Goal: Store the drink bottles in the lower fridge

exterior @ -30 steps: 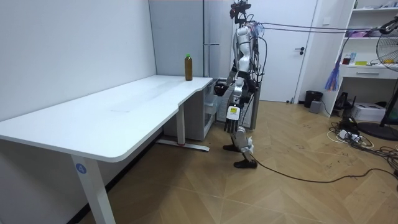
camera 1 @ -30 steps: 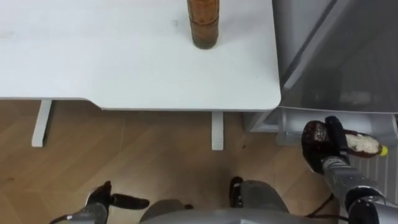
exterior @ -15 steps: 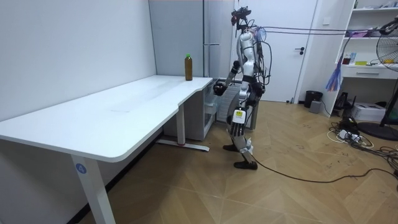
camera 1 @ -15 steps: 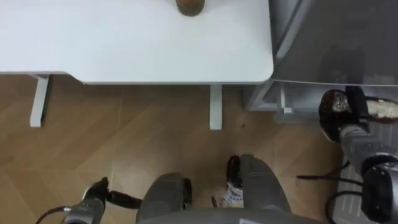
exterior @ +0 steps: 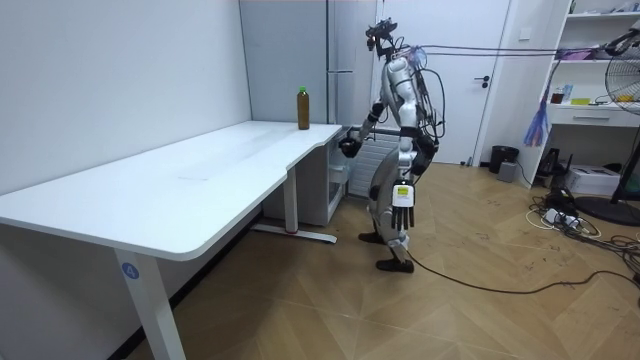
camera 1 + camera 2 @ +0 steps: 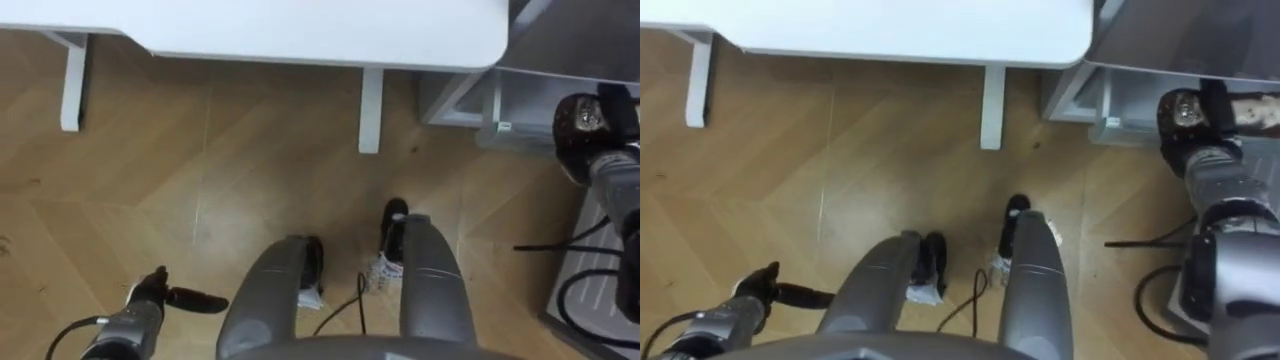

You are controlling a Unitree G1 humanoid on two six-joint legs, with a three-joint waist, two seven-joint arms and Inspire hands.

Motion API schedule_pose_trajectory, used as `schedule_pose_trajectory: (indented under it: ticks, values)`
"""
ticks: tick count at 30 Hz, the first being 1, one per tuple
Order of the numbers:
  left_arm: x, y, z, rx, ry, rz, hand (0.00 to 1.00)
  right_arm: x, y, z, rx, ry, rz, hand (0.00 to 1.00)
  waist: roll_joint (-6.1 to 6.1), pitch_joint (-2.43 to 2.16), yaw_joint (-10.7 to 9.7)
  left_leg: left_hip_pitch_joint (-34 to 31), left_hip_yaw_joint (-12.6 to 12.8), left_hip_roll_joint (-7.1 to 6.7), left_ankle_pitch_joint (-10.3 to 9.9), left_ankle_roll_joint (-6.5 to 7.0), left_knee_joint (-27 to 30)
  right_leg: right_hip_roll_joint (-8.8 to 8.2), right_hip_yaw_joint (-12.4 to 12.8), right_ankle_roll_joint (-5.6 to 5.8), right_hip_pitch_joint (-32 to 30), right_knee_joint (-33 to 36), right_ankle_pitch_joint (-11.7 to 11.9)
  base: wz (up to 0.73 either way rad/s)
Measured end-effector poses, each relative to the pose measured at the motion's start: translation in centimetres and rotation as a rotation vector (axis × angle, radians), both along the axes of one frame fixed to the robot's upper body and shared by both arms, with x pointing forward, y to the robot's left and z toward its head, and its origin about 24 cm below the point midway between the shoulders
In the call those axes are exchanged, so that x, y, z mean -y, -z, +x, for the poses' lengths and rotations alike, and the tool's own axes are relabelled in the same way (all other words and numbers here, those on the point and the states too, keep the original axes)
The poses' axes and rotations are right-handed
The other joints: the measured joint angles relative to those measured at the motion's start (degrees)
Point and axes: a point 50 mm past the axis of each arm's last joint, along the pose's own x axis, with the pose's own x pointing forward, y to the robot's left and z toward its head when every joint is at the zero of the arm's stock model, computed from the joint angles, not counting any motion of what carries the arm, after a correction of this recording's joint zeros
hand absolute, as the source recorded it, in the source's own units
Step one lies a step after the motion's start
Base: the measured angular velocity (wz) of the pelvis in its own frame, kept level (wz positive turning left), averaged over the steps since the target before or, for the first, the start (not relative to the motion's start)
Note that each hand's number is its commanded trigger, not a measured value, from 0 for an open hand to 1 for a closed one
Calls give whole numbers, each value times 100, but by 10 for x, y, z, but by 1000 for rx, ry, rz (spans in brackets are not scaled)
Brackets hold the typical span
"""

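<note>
Brown bottle [image 6: 1252,112] lies sideways in the right hand [image 6: 1185,116], fingers wrapped round it. It is held low before the grey, flat-fronted fridge [image 6: 1180,35], just beside the surface's corner. Green-capped bottle [image 5: 303,108] is brown too and stands upright near the far edge of the white surface [image 6: 300,25], close to the fridge. Surface smooth, corner rounded, slim white leg [image 6: 371,110]. Left hand [image 6: 150,297] hangs low by the thigh, fingers loose, empty. Herringbone wood floor [image 6: 200,180], open room behind the robot.
</note>
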Motion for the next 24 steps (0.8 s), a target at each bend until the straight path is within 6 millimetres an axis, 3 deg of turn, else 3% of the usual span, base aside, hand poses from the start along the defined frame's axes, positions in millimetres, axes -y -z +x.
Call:
schedule_pose_trajectory:
  ticks: [13,14,15,24]
  values:
    - [2,-3,6,23,86,49,0,-8,-28,27,-34,-84,-136,100,-34,22,24,-400,3,10,-34,37,154,-15,-20,23,-359,129,-20,2]
    - [2,-3,7,25,87,51,0,-9,-29,28,-33,-83,-137,62,-42,27,23,-410,9,10,-34,38,154,-14,-15,24,-373,128,-20,-4]
    - [2,-3,8,30,89,52,0,-9,-31,29,-32,-81,-140,0,-65,41,23,-431,22,11,-35,39,157,-15,-11,22,-401,127,-19,-4]
    - [3,-3,8,34,98,53,0,3,-41,28,-53,-35,-171,0,-90,56,23,-610,21,14,-51,62,265,-44,-46,23,-540,152,-20,1]
